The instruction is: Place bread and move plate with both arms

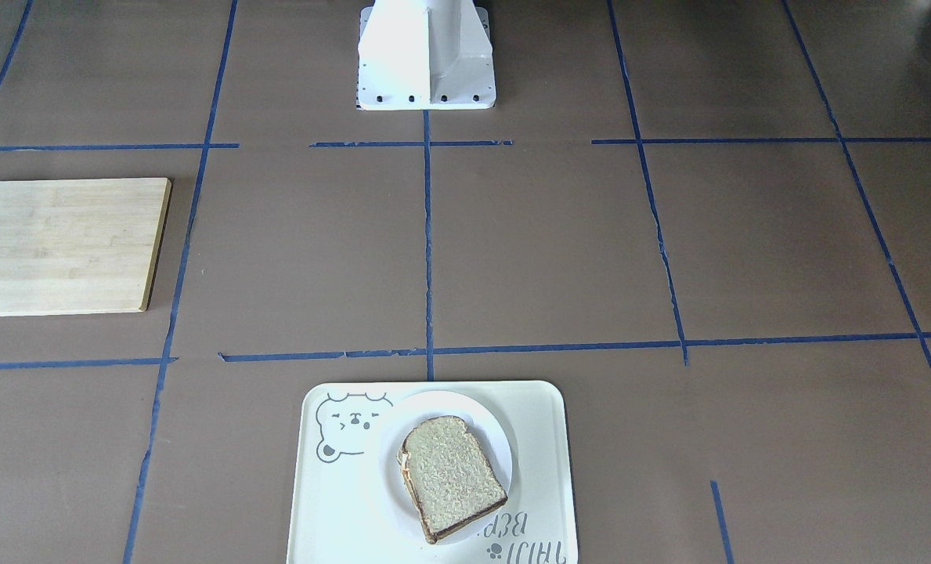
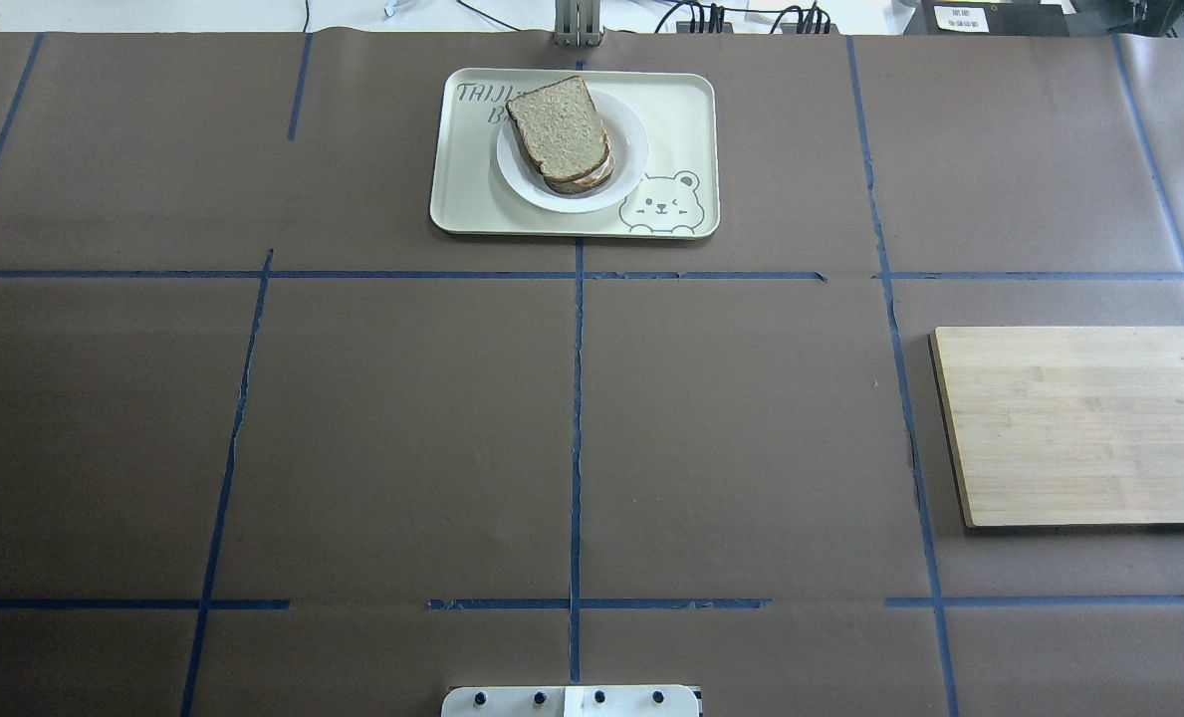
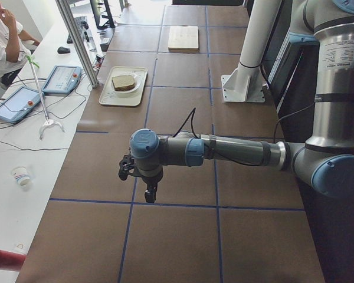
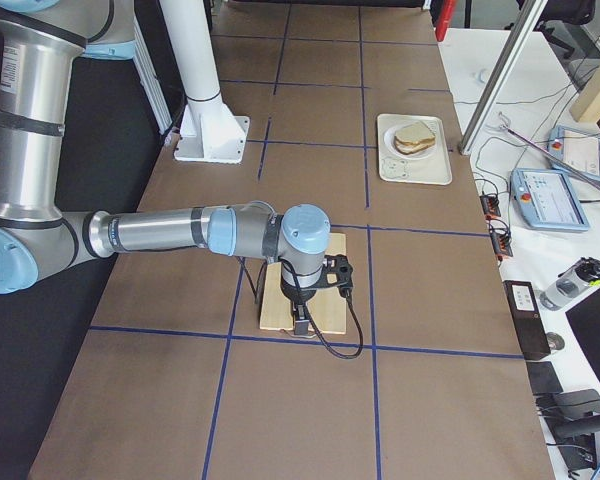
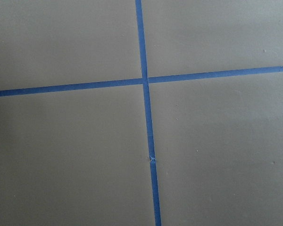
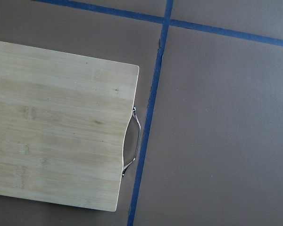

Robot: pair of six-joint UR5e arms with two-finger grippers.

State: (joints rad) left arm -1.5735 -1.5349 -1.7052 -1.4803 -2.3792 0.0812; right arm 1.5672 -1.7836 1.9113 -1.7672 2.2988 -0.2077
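The bread is a plain tan slice with a dark crust, lying on top of another slice on the small white plate. The plate sits on the cream bear tray at the table's far middle; bread, plate and tray also show in the front-facing view. My left gripper hangs over bare table at the left end, far from the tray. My right gripper hangs over the wooden board. Both show only in side views, so I cannot tell whether they are open or shut.
A pale wooden board with a metal handle lies on the table's right side. Blue tape lines cross the brown table cover. The white base stands at the near middle. A person sits beyond the table.
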